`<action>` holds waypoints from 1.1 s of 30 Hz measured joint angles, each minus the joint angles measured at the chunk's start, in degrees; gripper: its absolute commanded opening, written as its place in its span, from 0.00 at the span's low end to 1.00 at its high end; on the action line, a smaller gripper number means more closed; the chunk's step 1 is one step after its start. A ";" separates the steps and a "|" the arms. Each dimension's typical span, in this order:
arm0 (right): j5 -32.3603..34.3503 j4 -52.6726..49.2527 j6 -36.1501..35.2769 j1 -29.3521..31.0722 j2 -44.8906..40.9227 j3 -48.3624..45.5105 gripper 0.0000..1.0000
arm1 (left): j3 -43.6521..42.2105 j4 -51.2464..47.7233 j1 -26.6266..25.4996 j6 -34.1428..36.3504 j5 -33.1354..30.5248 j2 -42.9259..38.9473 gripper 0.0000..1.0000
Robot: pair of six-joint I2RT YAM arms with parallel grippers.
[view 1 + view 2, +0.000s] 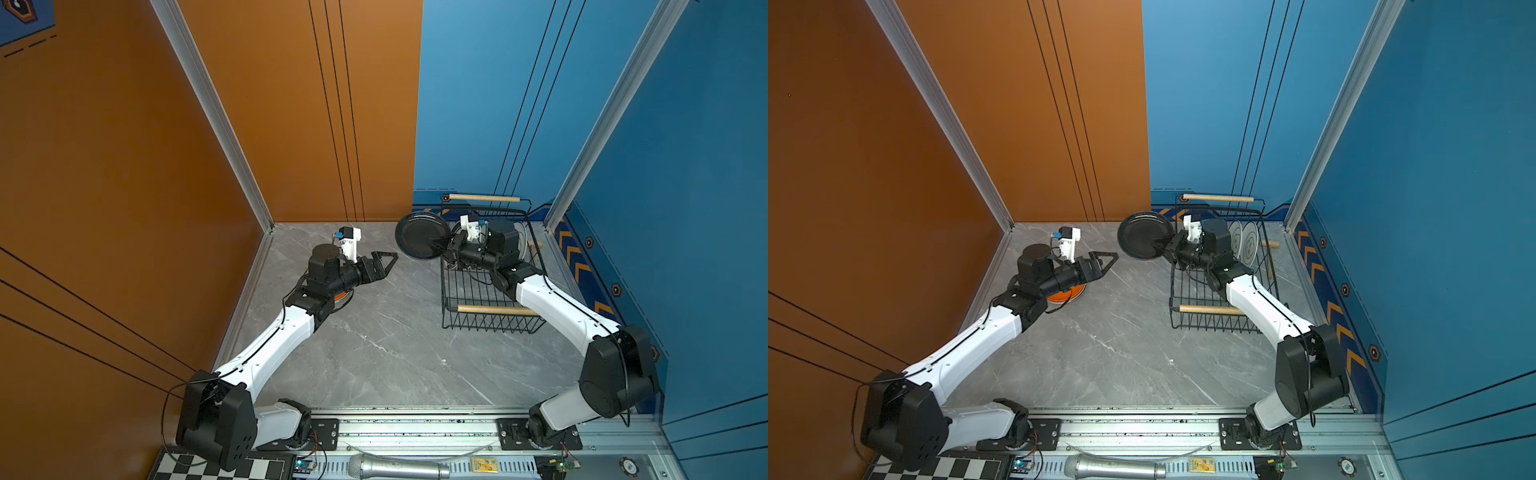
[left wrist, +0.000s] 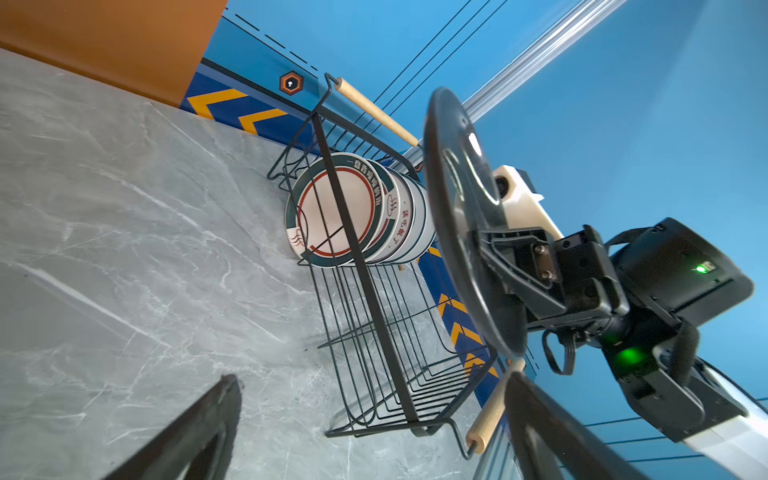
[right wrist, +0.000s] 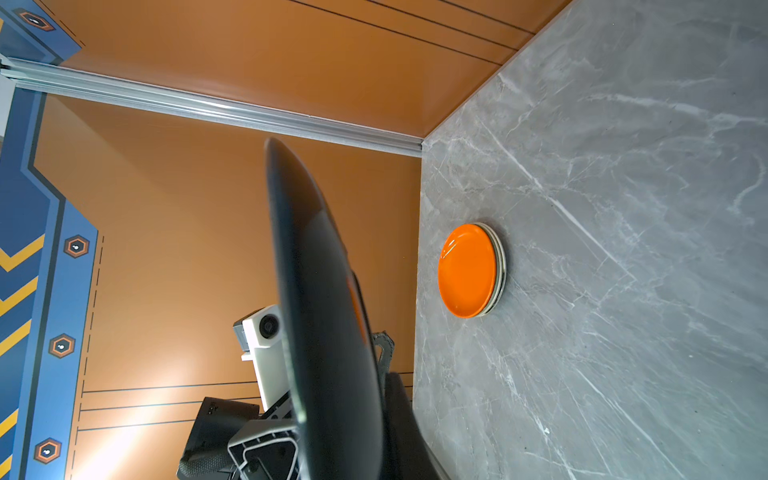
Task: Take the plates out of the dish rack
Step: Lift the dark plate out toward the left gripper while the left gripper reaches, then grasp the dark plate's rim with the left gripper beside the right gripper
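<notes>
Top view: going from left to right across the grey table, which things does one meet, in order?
A stack of round plates with an orange one on top → open left gripper → round black plate, gripped by the shut right gripper → rectangular black wire dish rack with wooden handles.

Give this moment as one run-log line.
right gripper: shut on round black plate beside black wire dish rack | left gripper: open | white printed plates: in rack | orange-topped stack: on grey table

The white plates (image 2: pixel 324 208) bear Chinese characters (image 2: pixel 370 178) round their rims, unreadable here.
</notes>
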 measured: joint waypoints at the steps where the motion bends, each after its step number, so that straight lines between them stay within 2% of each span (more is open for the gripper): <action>1: -0.09 0.39 0.17 0.17 0.28 0.04 0.00 | 0.00 0.96 -0.04 -0.61 0.48 0.22 1.00; 8: -0.92 3.72 1.09 1.53 2.80 0.17 0.00 | 0.00 5.11 -0.04 -2.62 1.95 1.46 0.96; 12: -1.33 4.87 1.73 3.04 4.24 0.17 0.00 | 0.02 7.72 -0.04 -3.89 2.40 3.17 0.88; 19: -2.43 6.69 2.14 4.76 6.01 0.20 0.00 | 0.44 11.08 -0.02 -7.15 4.11 7.06 0.52; 23: -2.80 6.95 2.12 4.96 6.32 0.20 0.01 | 0.50 12.44 0.02 -8.17 4.94 7.23 0.36; 30: -2.91 9.22 -0.46 5.25 7.58 1.03 0.04 | 0.61 13.77 0.66 -12.13 5.55 7.82 0.20; 33: -2.80 9.07 -1.22 5.38 8.02 1.64 0.12 | 0.61 14.05 1.01 -12.87 5.79 8.20 0.14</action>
